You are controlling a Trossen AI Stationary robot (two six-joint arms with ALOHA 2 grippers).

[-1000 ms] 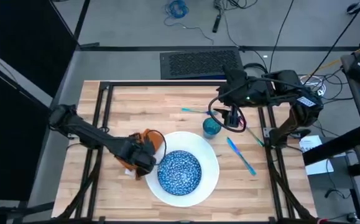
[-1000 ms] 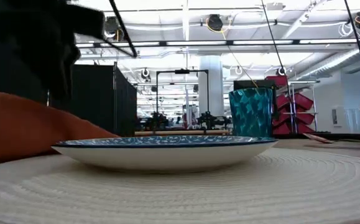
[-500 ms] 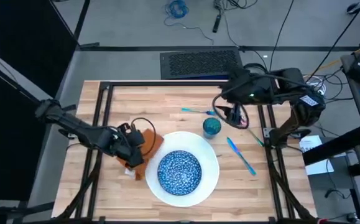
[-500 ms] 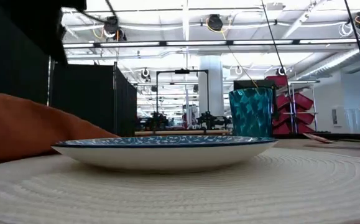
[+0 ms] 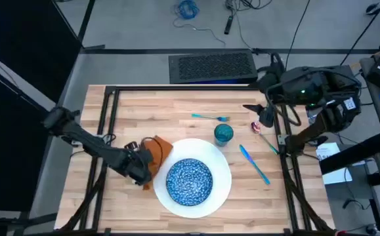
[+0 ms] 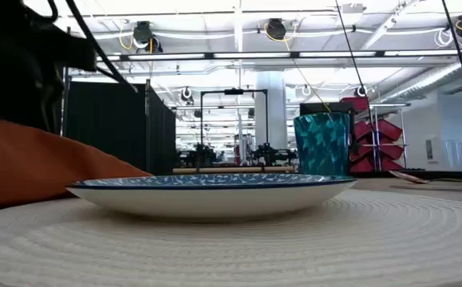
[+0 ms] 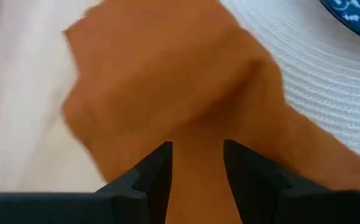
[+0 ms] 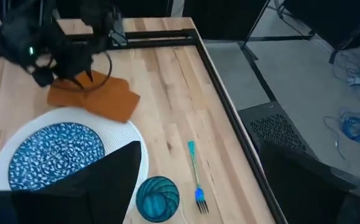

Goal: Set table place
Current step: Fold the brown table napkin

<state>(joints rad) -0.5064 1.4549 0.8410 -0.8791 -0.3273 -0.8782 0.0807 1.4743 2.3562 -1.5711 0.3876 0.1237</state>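
Two arms work over the butcher-block table (image 5: 176,105), and nearest the front edge sits the large white placemat (image 5: 221,187) with the blue speckled plate (image 5: 190,181) resting in its middle. In the low view the plate (image 6: 211,191) stands level on the placemat's ribbed surface (image 6: 358,239). Just beside the placemat on its left lies the orange-brown napkin (image 5: 157,152), rumpled, one corner overlapping the placemat's rim. The left gripper (image 5: 140,172) is down at the napkin's near edge; the left wrist view shows its two dark fingers (image 7: 155,177) parted by a narrow gap over the orange cloth (image 7: 167,81), and whether they pinch a fold of it I cannot tell. Behind the placemat, just off its far-right rim, the small teal cup (image 5: 223,134) stands upright. A teal knife (image 5: 254,164) lies diagonally to the right of the placemat, apart from it. Farther back, a teal fork (image 5: 211,117) lies near the cup on the bare wood. The right gripper (image 5: 266,117) hovers at the table's right frame rail, well apart from the cup; its own view shows the fingers (image 8: 99,186) spread wide with nothing between them.
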